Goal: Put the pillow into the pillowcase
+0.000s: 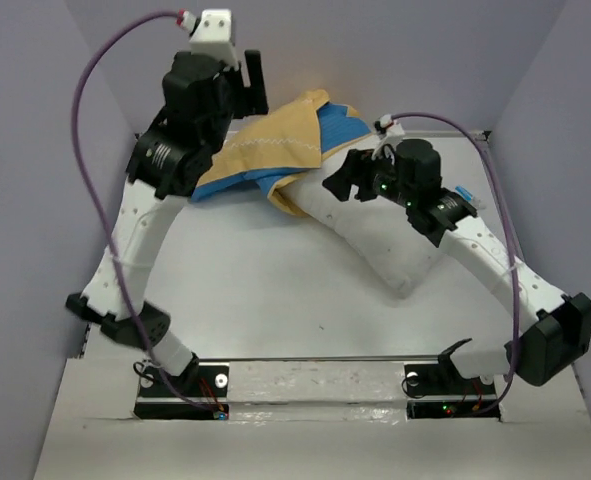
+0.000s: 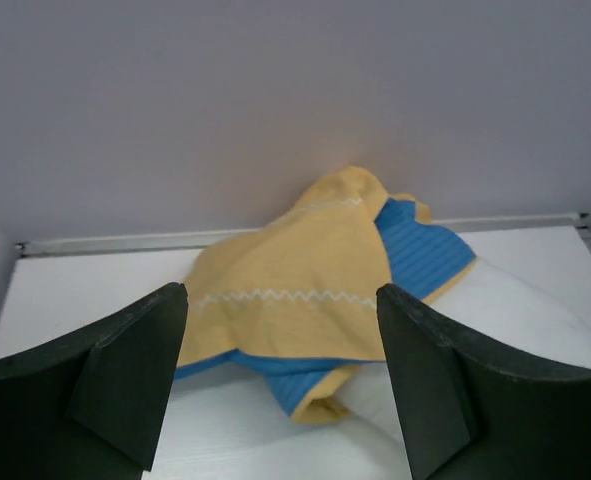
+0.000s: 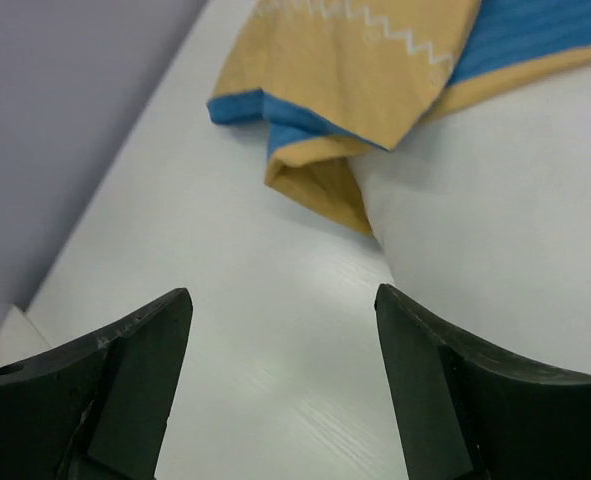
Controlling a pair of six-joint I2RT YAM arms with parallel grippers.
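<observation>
Pillowcase (image 1: 275,150) at 12 o'clock covers the pillow (image 1: 375,235) tip. Left end effector (image 2: 280,300), right end effector (image 3: 283,300) — both apart, empty.

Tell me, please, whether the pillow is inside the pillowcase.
Mostly out: the pillowcase covers only the far end of the pillow; the rest lies bare.

The pillowcase (image 1: 275,150) hides one end of the pillow (image 1: 375,240).
</observation>
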